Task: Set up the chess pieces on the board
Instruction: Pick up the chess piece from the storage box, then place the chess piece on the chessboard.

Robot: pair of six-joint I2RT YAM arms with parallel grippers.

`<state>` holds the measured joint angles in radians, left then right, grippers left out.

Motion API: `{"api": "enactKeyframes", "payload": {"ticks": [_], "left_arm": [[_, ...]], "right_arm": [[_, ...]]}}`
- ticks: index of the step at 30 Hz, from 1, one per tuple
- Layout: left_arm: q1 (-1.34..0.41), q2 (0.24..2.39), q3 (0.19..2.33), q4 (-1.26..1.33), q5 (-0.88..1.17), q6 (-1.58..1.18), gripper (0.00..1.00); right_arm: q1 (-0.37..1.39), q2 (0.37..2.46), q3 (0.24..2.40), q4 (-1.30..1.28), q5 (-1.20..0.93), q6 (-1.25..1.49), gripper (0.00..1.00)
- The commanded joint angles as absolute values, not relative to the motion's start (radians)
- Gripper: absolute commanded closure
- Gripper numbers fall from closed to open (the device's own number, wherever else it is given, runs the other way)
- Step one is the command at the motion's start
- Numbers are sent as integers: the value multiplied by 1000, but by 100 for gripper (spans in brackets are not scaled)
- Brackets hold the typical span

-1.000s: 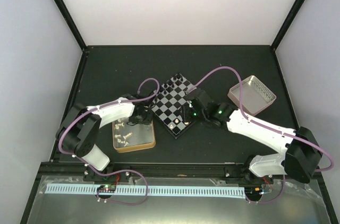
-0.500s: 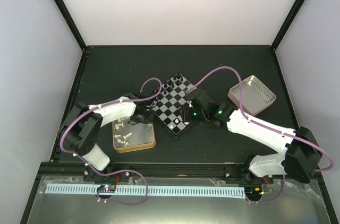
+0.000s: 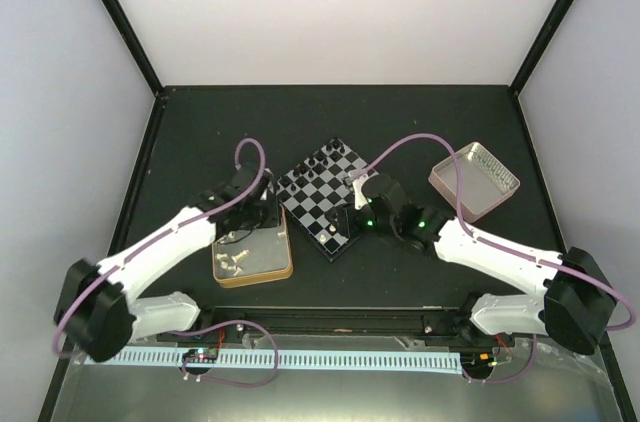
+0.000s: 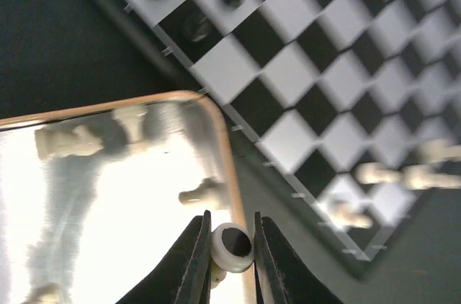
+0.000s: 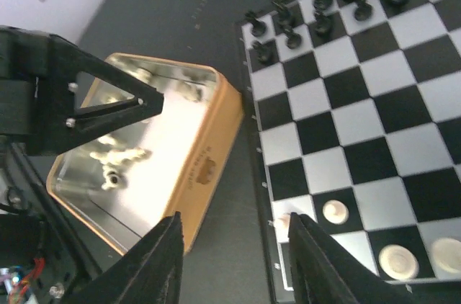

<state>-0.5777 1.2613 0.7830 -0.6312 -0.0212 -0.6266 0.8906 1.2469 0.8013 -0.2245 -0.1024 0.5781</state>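
The board [image 3: 318,192] lies turned like a diamond at mid-table, with black chess pieces [image 3: 330,152] along its far edge and a few white ones [image 3: 330,232] at its near corner. More white pieces [image 3: 235,260] lie in the gold-rimmed tin [image 3: 288,252] to its left. My left gripper [image 3: 268,225] hangs over the tin's right rim [image 4: 223,153], shut on a white piece [image 4: 232,246] whose round base faces the camera. My right gripper [image 5: 238,261] is open over the near part of the board, holding nothing. White pieces [image 5: 397,261] stand just right of it.
A pinkish silver tray [image 3: 475,179] sits to the right of the board. Black frame posts [image 3: 120,17] rise at the table's back corners. Both arms' purple cables [image 3: 410,142] loop above the board.
My left gripper has shut on a white piece in the tin and lifted it, the left arm stretching out lower. The right gripper has shifted slightly toward the board's near corner.
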Motion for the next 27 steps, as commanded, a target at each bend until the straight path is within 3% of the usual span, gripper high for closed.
{"api": "enactKeyframes", "payload": {"ticks": [1, 7, 13, 18, 24, 27], "left_arm": [[-578, 1086, 815, -565, 144, -822, 90], [-577, 921, 839, -416, 288, -1127, 89], [-576, 823, 714, -127, 413, -1540, 91], [-578, 780, 667, -59, 446, -1674, 91], [-577, 740, 634, -24, 448, -1745, 91], [-578, 731, 621, -11, 442, -1765, 91]], "right_arm": [[913, 1206, 749, 32, -167, 478, 54], [1000, 1191, 733, 226, -52, 396, 43], [1061, 1195, 721, 380, 54, 368, 41], [1064, 1200, 716, 460, 57, 403, 44], [1066, 1227, 736, 477, 61, 427, 57], [1069, 1241, 740, 477, 46, 433, 59]]}}
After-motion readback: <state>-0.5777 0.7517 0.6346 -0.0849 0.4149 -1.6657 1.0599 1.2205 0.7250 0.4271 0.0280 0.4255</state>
